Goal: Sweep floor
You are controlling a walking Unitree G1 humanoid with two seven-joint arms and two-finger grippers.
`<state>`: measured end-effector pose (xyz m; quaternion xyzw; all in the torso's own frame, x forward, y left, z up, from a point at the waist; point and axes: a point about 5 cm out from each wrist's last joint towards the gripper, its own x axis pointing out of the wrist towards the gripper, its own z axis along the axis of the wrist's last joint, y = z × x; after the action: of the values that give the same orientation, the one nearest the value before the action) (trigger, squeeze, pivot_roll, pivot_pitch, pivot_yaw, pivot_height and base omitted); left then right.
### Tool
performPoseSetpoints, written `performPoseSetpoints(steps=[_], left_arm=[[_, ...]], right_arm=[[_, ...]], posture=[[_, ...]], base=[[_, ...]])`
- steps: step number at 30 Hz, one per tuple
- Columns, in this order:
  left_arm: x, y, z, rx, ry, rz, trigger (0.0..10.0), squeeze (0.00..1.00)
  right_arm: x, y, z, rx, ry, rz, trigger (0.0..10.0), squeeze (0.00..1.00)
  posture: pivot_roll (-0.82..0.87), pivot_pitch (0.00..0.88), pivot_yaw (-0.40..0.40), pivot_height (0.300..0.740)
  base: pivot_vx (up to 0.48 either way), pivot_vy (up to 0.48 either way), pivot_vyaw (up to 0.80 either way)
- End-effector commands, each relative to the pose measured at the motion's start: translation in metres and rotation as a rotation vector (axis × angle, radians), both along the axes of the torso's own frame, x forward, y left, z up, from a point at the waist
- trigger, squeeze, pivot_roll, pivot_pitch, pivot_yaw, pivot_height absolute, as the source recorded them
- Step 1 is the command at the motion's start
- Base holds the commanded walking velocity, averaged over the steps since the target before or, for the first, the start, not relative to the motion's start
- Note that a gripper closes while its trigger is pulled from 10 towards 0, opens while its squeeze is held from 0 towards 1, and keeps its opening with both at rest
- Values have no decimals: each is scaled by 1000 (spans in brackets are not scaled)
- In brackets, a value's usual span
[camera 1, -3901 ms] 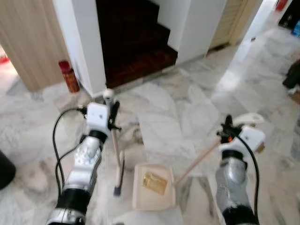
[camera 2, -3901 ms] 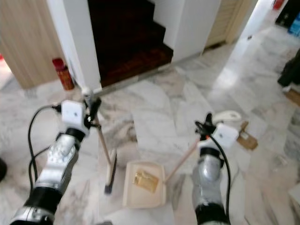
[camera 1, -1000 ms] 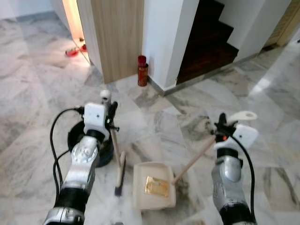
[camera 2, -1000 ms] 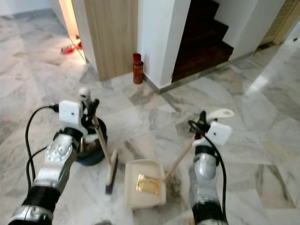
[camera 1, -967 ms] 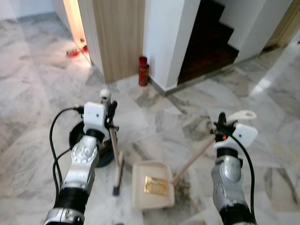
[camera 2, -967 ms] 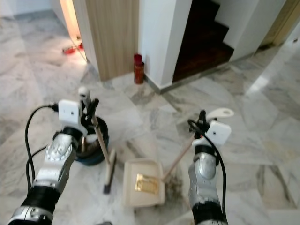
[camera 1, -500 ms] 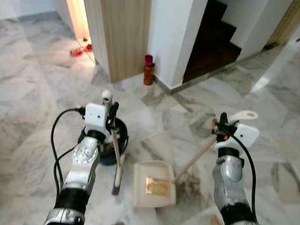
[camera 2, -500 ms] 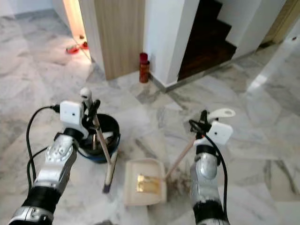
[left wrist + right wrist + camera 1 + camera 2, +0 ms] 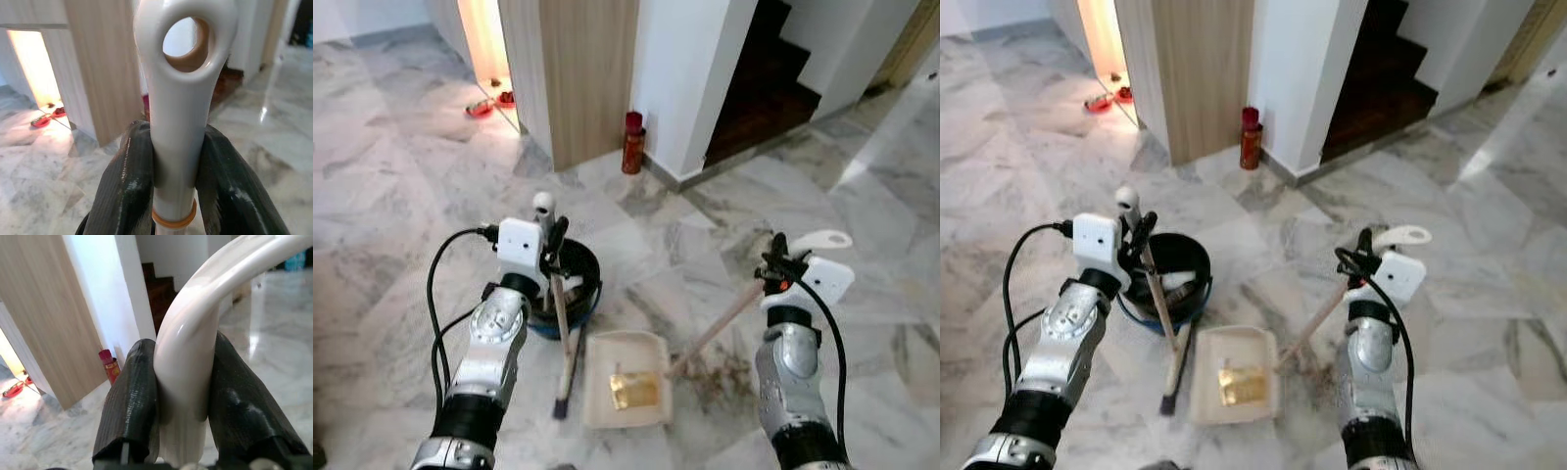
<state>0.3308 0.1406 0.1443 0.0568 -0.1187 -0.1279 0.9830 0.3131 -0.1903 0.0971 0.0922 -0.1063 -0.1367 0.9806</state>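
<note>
Grey-veined marble floor (image 9: 401, 245) spreads across the frame, with a wooden panel (image 9: 578, 69) and a white wall (image 9: 690, 69) at the top, a dark staircase (image 9: 773, 88) in the upper right, and a red can (image 9: 632, 143) standing at the foot of the panel. In the lower middle a cream dustpan (image 9: 626, 380) lies flat on the floor with a crumpled golden scrap (image 9: 633, 388) inside it; its long wooden handle slopes up to the right into the right gripper (image 9: 775, 266), whose fingers (image 9: 134, 396) are clamped on the white curved handle end. Brownish dirt (image 9: 724, 367) is scattered on the floor just right of the dustpan, under that handle. The left gripper (image 9: 551, 245), at centre left, has its fingers (image 9: 127, 181) pressed together on the white, eyelet-topped grip of the broom (image 9: 563, 333), whose stick runs down to a dark head touching the floor just left of the dustpan. Behind the broom stick, just above and left of the dustpan, sits a dark round bin (image 9: 566, 289) with a blue base and pale bits inside. Small red items (image 9: 489, 104) lie in the lit doorway at the upper left.
</note>
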Motion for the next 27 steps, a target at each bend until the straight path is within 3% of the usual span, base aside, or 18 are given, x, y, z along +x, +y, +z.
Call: performPoseSetpoints(steps=[1,14,27], left_arm=[[-1,-1,13,-6,-56,-18,10000,0],[-7,3,10,-8,-31,-41,10000,0],[-8,6,9,-7,-24,-34,10000,0]], right_arm=[[2,-6,9,-4,-39,-20,10000,0],[2,-7,9,-5,-40,-18,10000,0],[3,-7,9,-3,-40,-19,10000,0]], posture=[[209,89,-62,740],[214,98,-68,740],[215,97,-69,740]], base=[[0,259,0],[0,77,0],[0,426,0]])
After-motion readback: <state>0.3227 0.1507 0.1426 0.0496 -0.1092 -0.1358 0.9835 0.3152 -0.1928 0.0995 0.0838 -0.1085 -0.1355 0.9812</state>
